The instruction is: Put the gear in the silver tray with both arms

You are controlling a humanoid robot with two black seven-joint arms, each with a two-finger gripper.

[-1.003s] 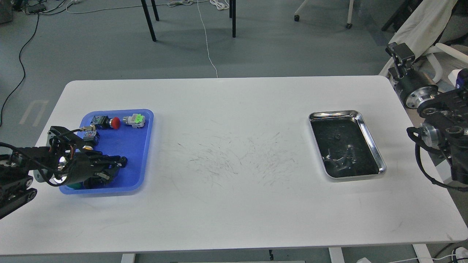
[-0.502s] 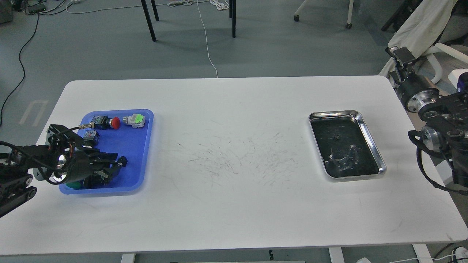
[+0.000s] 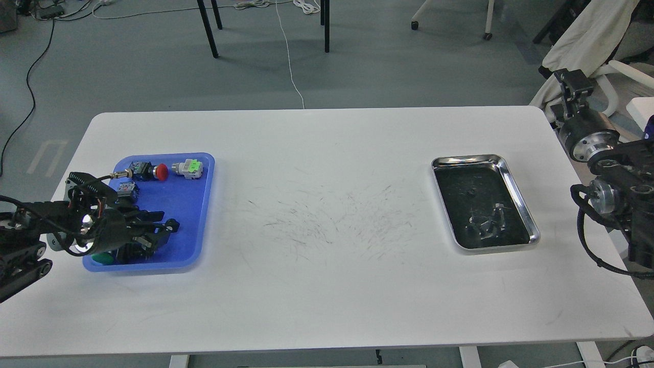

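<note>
The silver tray lies on the right side of the white table. It is empty, with only reflections on its dark bottom. My left gripper hangs low over the near part of the blue tray, fingers apart, with nothing seen between them. My right gripper is raised beyond the table's far right corner, well clear of the silver tray. It is small and dark, and its fingers cannot be told apart.
The blue tray holds a red-capped push button, a part with a green piece, a small blue-and-black part and a green cap. A chair with a white cloth stands behind the right arm.
My left gripper has shifted slightly left and back over the blue tray. My right arm has drawn to the right, away from the silver tray. The silver tray has stayed empty.
</note>
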